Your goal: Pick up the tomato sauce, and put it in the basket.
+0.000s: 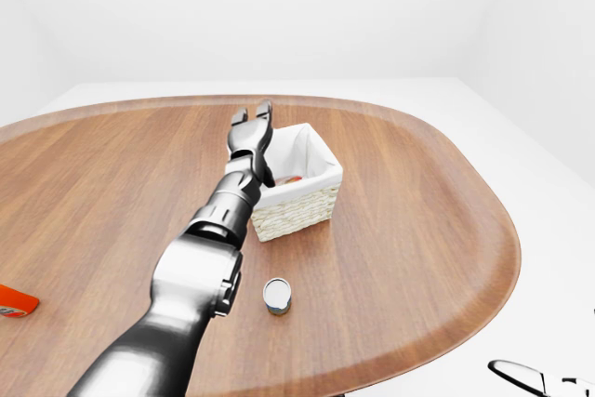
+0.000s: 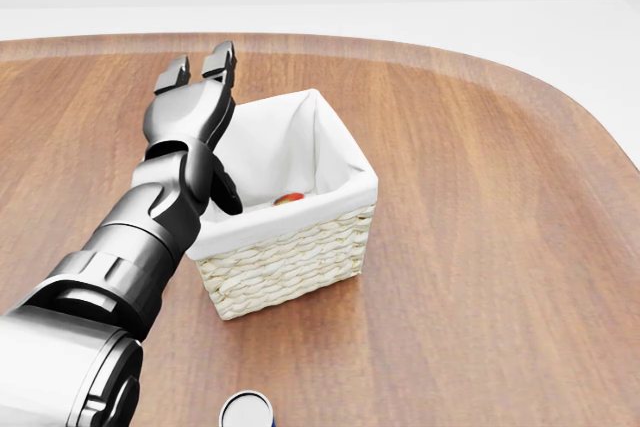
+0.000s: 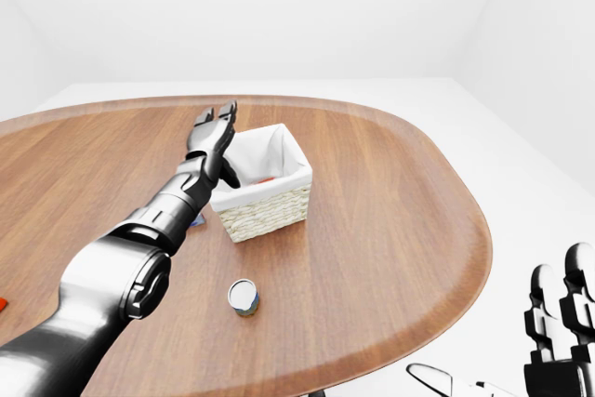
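A small red item (image 2: 288, 199), the tomato sauce by its colour, lies low inside the white-lined wicker basket (image 2: 290, 259), mostly hidden by the liner. The basket stands near the middle of the wooden table (image 2: 490, 247). My left hand (image 2: 205, 112) is stretched out over the basket's left rim. It is open and empty, with two fingers pointing away and the thumb hanging over the liner. My right hand (image 3: 562, 318) is low at the right-eye view's bottom right, off the table, with its fingers upright and open.
A small round can (image 1: 277, 296) stands on the table below the basket, next to my left forearm. An orange-red packet (image 1: 14, 301) lies at the left edge of the left-eye view. A small blue thing (image 3: 197, 221) peeks out beside my arm.
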{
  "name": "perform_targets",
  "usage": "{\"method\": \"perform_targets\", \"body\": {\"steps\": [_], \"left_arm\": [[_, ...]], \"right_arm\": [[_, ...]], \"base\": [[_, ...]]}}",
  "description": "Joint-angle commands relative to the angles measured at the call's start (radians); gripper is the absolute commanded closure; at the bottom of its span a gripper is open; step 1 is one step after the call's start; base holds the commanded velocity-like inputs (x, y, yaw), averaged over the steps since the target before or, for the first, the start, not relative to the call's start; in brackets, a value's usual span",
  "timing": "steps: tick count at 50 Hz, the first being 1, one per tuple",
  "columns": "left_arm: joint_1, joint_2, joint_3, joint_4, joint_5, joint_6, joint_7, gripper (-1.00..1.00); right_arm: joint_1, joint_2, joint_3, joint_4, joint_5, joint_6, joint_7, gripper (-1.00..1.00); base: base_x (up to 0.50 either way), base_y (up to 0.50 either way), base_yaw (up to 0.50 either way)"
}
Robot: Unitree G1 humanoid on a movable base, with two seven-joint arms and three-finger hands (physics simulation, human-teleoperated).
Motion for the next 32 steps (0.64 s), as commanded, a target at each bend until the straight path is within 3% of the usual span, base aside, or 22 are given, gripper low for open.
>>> {"method": "perform_targets", "body": {"steps": [1, 17, 23, 26, 30, 32], "left_arm": [[-0.002, 0.005, 0.0, 0.001, 0.004, 0.0, 0.004, -1.0], [-0.036, 0.021, -0.002, -0.001, 0.026, 0.0, 0.012, -1.0], [-0.06, 0.034, 0.002, -0.001, 0.032, 0.0, 0.083, -1.0], [-0.076, 0.043, 0.015, -0.004, 0.022, 0.0, 0.154, -1.0], [-0.112, 0.06, 0.016, -0.006, 0.019, -0.036, 0.253, -1.0], [-0.138, 0.072, 0.018, -0.008, 0.019, -0.036, 0.251, -1.0]], "right_arm": [[0.0, -0.007, -0.003, 0.0, 0.001, 0.0, -0.006, -1.0], [-0.001, -0.014, 0.002, 0.0, -0.007, 0.0, -0.016, -1.0], [-0.006, -0.014, 0.001, 0.0, -0.006, 0.0, -0.015, -1.0], [-0.006, -0.009, 0.002, 0.0, -0.006, 0.0, -0.01, -1.0], [-0.009, -0.007, 0.001, 0.0, -0.004, 0.0, -0.007, -1.0], [-0.01, -0.01, 0.002, 0.0, -0.007, 0.0, -0.009, -1.0]], "base": [[0.0, 0.0, 0.0], [0.0, 0.0, 0.0], [0.0, 0.0, 0.0], [0.0, 0.0, 0.0], [0.0, 0.0, 0.0], [0.0, 0.0, 0.0]]}}
